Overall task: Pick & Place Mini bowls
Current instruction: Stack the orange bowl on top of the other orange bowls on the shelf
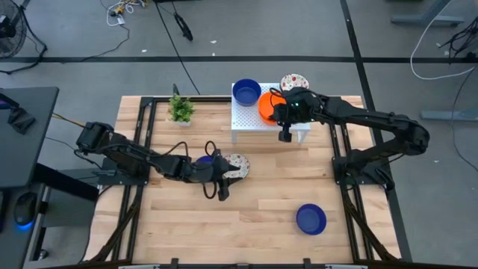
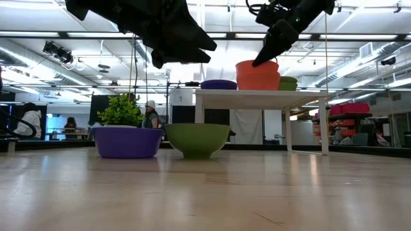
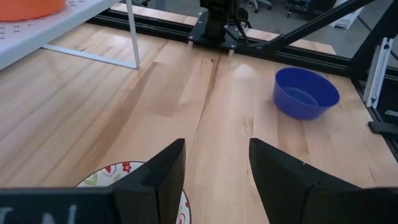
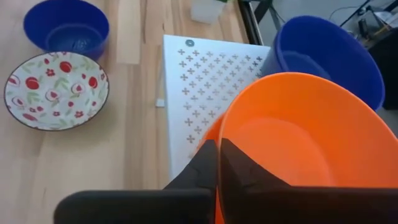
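My right gripper (image 4: pixel 217 165) is shut on an orange mini bowl (image 4: pixel 292 143) over the white perforated stand (image 1: pixel 250 123). That bowl sits in a second orange bowl (image 4: pixel 210 132). A blue bowl (image 1: pixel 246 92) stands on the stand's far left part. My left gripper (image 3: pixel 214 180) hangs open above the table's middle with nothing between its fingers. A speckled bowl (image 1: pixel 239 163) rests on the wood just beside and below it, and a blue bowl (image 1: pixel 202 160) stands next to that one. Another blue bowl (image 1: pixel 311 219) sits near the front right. My right gripper pinches the top orange bowl's rim (image 4: pixel 227 127) on the side nearest the wrist, one finger outside the wall and one inside. The fingers slant down from above. The bowl stays upright, nested in the orange bowl below it on the stand.
A small green potted plant (image 1: pixel 181 110) stands at the far left of the table. A speckled bowl (image 1: pixel 294 81) lies on the stand's back right corner. Black frame rails (image 1: pixel 142 142) run along both sides. Bare wood lies between the stand and the front blue bowl.
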